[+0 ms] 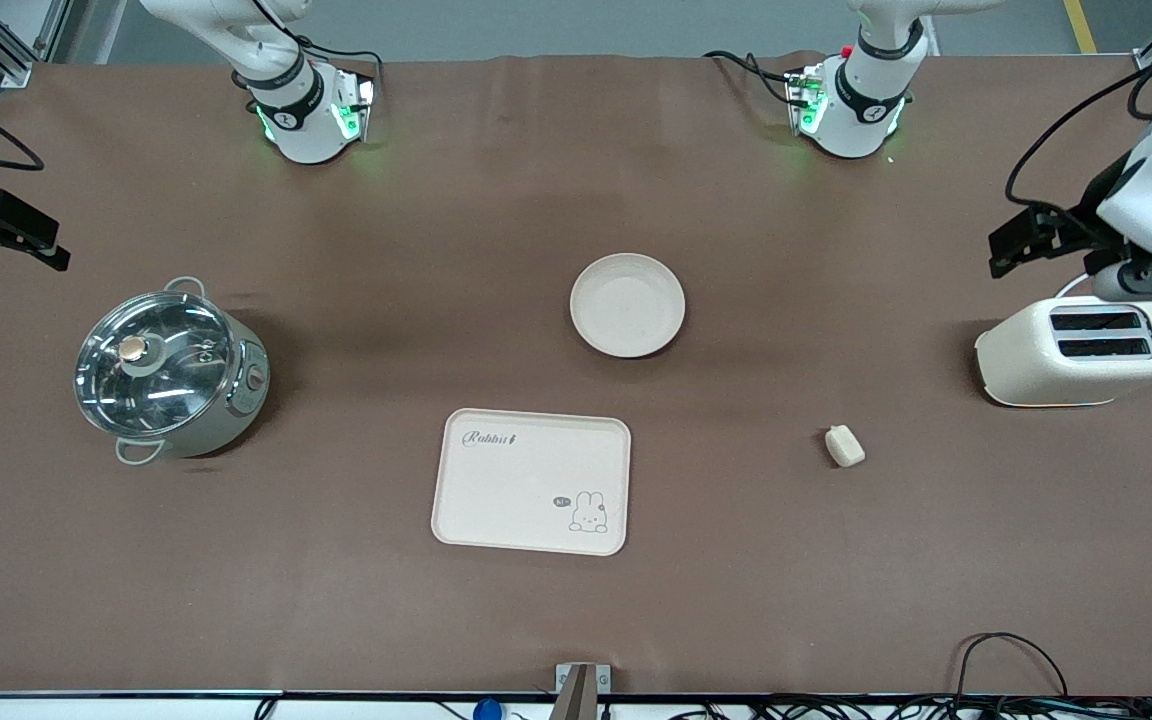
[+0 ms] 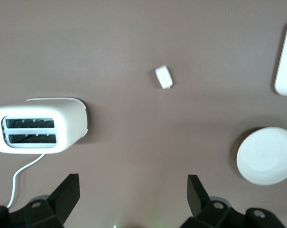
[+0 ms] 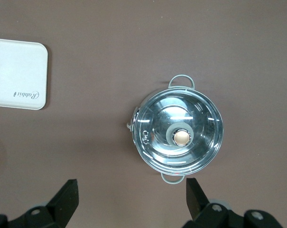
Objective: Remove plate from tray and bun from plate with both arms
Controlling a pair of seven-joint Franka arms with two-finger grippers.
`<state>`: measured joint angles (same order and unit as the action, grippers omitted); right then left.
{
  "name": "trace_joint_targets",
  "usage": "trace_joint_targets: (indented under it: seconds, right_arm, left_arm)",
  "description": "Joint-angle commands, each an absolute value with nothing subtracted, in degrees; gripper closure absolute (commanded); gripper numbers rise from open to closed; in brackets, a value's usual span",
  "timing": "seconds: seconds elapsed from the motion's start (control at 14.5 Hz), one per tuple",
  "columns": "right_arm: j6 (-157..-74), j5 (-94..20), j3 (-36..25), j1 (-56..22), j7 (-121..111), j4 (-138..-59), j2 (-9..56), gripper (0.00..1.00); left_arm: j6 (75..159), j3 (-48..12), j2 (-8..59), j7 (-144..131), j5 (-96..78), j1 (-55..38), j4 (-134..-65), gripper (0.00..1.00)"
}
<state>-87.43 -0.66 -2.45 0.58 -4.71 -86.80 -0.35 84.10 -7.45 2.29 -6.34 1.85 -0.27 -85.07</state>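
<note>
The round cream plate [image 1: 627, 305] lies on the brown table near the middle and also shows in the left wrist view [image 2: 267, 156]. The tiny cream bun [image 1: 844, 446] lies nearer the front camera, toward the left arm's end, between the tray and the toaster; the left wrist view shows it too [image 2: 163, 77]. My left gripper [image 1: 1016, 245] hangs open and empty in the air beside the toaster, its jaws wide apart [image 2: 133, 194]. My right gripper [image 1: 11, 235] hangs open and empty over the table's right-arm end, beside the pot [image 3: 132, 197].
A cream rectangular tray [image 1: 532, 481] with a rabbit drawing lies nearer the front camera than the plate. A cream toaster [image 1: 1081, 350] stands at the left arm's end. A steel pot [image 1: 171, 370] with a glass lid stands at the right arm's end.
</note>
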Motion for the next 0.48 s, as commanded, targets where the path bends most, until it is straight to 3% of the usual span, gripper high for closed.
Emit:
trace_joint_targets:
  seconds: [0.0,0.41]
  right_arm:
    - [-87.7,-0.4,-1.8,1.4,-5.3,-87.2,-0.8,0.0]
    - [-87.6,-0.4,-1.8,1.4,-5.3,-87.3,-0.8,0.0]
  left_arm:
    - [85.0,-6.0,-3.9,-4.5,-0.6,-1.1,-93.0,0.0]
    - [85.2,-7.1,-3.7,-3.4,-0.4,-0.5,-91.4,0.0]
